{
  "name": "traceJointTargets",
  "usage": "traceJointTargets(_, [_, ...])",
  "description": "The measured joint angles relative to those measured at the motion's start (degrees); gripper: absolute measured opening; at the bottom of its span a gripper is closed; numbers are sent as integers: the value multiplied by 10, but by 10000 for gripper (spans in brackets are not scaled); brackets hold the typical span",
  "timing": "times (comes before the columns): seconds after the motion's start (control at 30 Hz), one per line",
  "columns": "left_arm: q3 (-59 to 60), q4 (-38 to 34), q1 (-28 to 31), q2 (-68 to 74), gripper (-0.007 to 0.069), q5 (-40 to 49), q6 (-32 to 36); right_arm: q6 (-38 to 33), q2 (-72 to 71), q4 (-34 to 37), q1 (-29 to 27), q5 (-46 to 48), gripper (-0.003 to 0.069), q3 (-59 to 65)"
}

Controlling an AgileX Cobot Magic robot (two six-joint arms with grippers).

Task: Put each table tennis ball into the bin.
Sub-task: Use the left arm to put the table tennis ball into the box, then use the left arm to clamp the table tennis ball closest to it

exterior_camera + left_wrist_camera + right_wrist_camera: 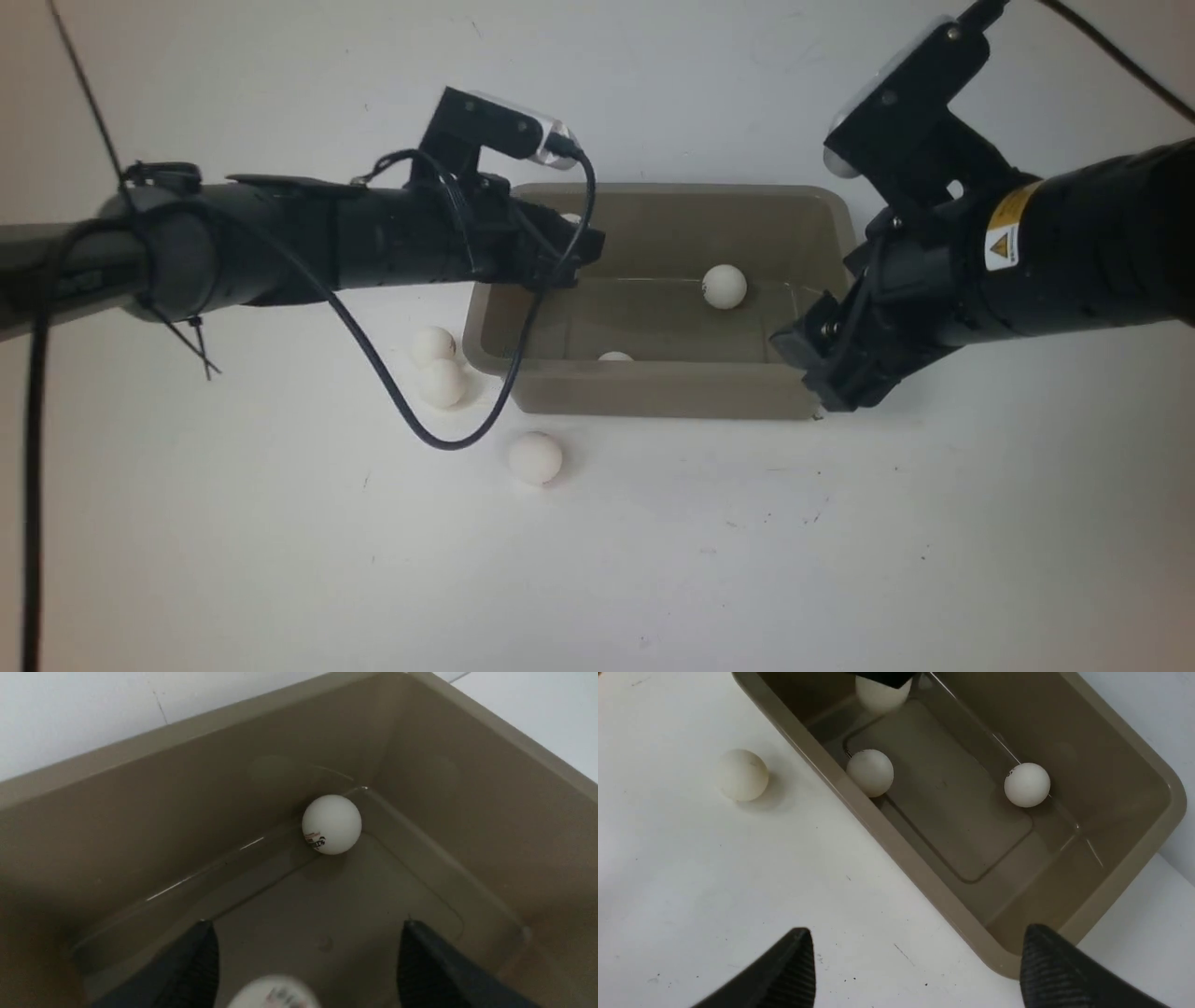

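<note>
Six small matte white table tennis balls [724,286]: two on the white table [653,560] left of the taupe rounded-corner plastic bin [653,397], one in front of it, three in it. One blurred ball [273,994] is between the left claw [306,924] jaws, which are spread wide and clear of it. Right claw [917,929] wide open, empty.

Plain white tabletop [840,560], faint specks.

The bin [140,812] is smooth plastic with a faint sheen. The table tennis ball [331,824] beyond your left gripper [308,926] looks matt.
</note>
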Motion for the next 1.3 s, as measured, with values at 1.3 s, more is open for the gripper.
traceJointTargets(1.3, [258, 481, -12, -318, 426, -16, -518, 0, 0, -2, 0, -70, 516, 0])
